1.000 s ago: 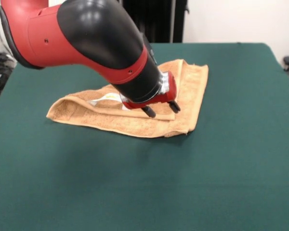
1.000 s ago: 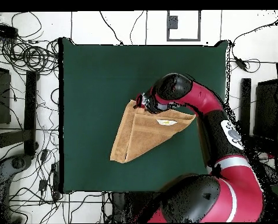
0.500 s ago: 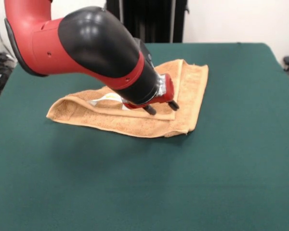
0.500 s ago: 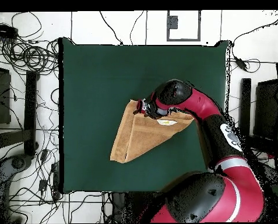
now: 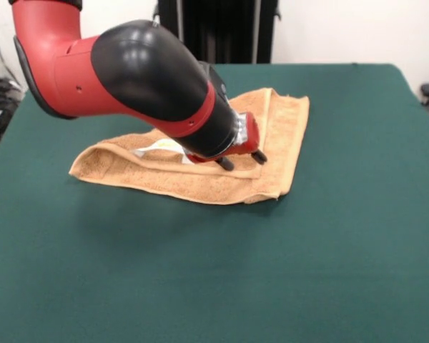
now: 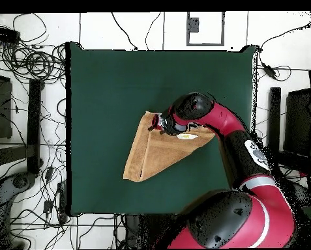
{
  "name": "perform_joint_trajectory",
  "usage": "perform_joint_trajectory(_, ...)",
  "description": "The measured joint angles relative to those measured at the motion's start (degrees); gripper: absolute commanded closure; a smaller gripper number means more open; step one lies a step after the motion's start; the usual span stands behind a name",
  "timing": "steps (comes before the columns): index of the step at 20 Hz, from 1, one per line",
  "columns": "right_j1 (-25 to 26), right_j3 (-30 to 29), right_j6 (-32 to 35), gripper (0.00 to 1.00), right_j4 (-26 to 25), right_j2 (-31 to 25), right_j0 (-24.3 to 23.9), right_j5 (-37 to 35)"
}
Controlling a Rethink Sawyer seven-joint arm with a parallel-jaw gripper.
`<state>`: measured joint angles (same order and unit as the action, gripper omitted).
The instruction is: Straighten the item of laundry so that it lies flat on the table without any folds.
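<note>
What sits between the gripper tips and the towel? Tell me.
Nothing. In the front view the open gripper is right down at the folded towel, nothing between; whether the tips touch the cloth is unclear. The overhead view agrees.

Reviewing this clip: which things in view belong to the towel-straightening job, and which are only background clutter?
Part of the job:
- towel, folded over on itself, white label showing
- table, green top under the towel
- gripper, fingers apart, low over the towel's upper layer

Just lying about:
- cables on the floor beside the table
- dark stand behind the table
</note>
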<state>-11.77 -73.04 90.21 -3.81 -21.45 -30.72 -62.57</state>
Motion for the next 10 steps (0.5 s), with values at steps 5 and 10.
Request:
perform_joint_trajectory(5, 0.0, 0.0, 0.0, 0.0, 0.0, 0.0, 0.0, 0.1)
perform_joint_trajectory(10, -0.1, -0.1, 0.0, 0.0, -0.2, 0.1, 0.1, 0.7)
